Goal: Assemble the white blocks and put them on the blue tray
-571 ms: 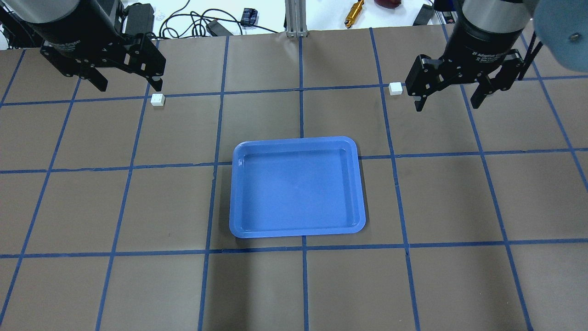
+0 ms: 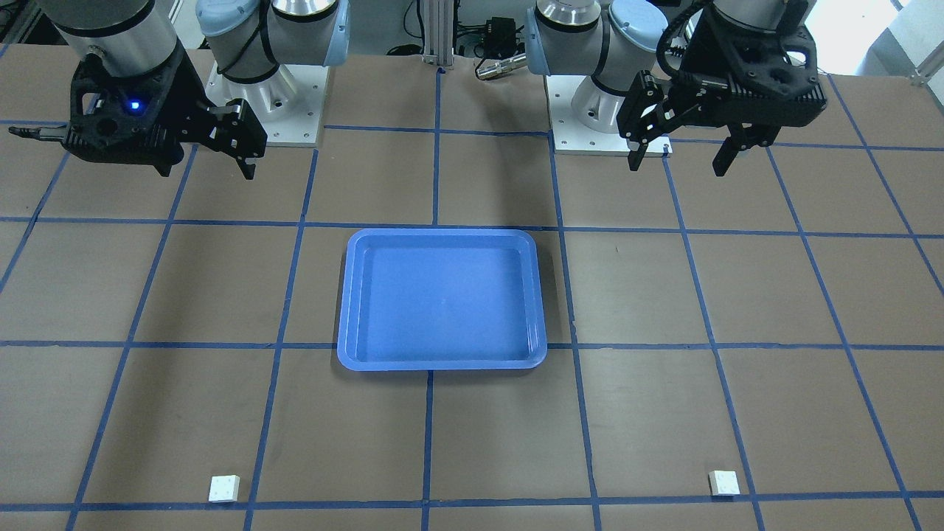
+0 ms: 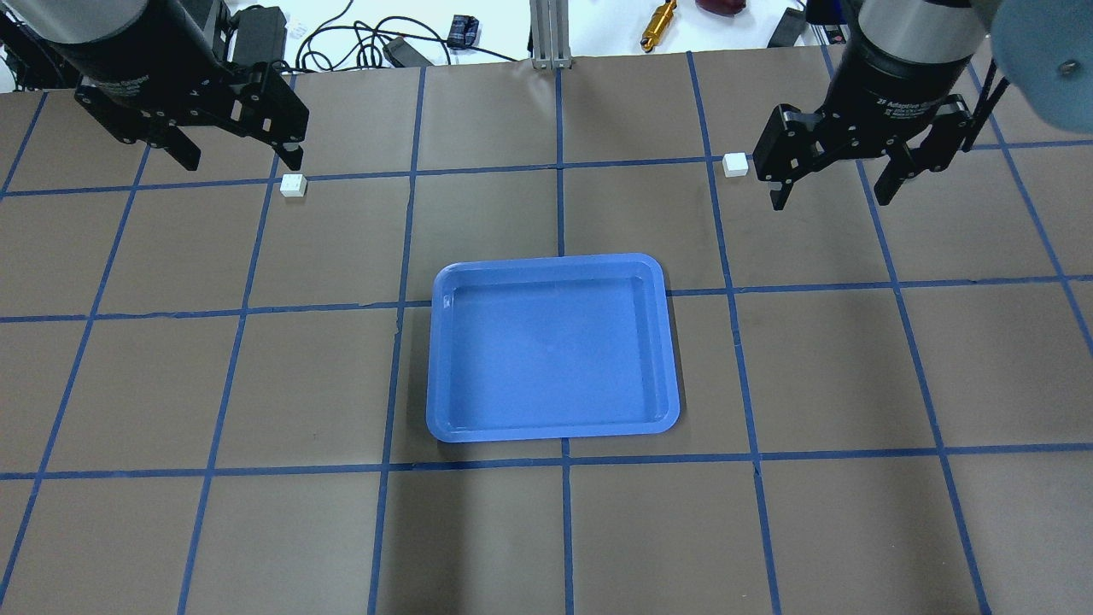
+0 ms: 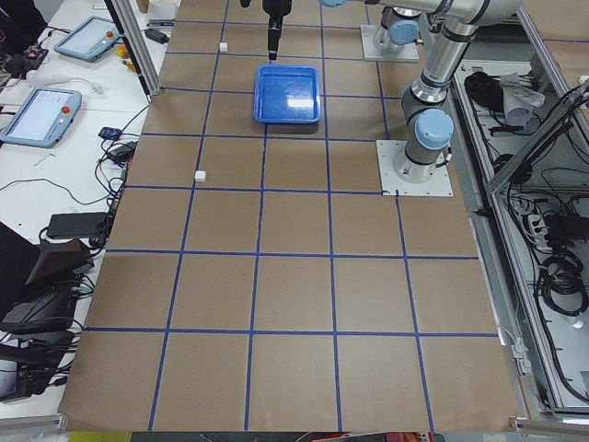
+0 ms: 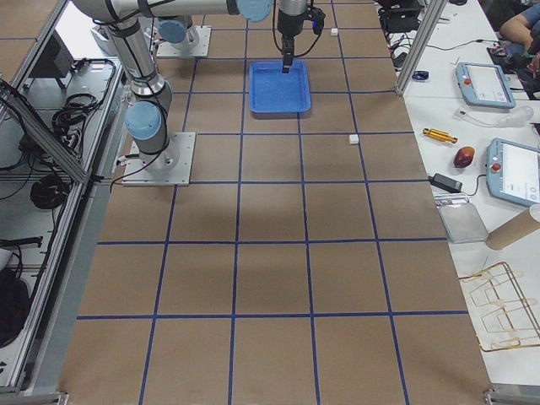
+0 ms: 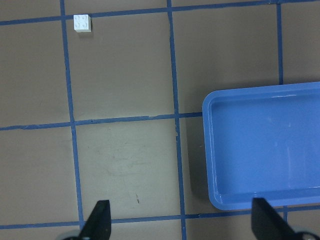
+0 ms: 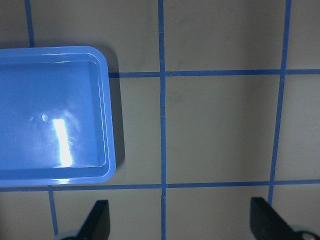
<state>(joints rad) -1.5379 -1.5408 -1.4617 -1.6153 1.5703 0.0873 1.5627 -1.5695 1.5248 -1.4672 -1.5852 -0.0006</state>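
The blue tray lies empty at the table's middle. Two white blocks lie on the table at the far side: one well ahead of my left gripper, the other well ahead of my right gripper. My left gripper is open and empty, high above the table. My right gripper is also open and empty. The left wrist view shows the left block far ahead and the tray at the right. The right wrist view shows only the tray; no block shows there.
Blue tape lines divide the brown table into squares. Cables, a power brick and a brass tool lie beyond the far edge. The arm bases stand at the robot's side.
My right gripper has stayed in place. The left gripper, the blocks and the tray have not visibly moved.
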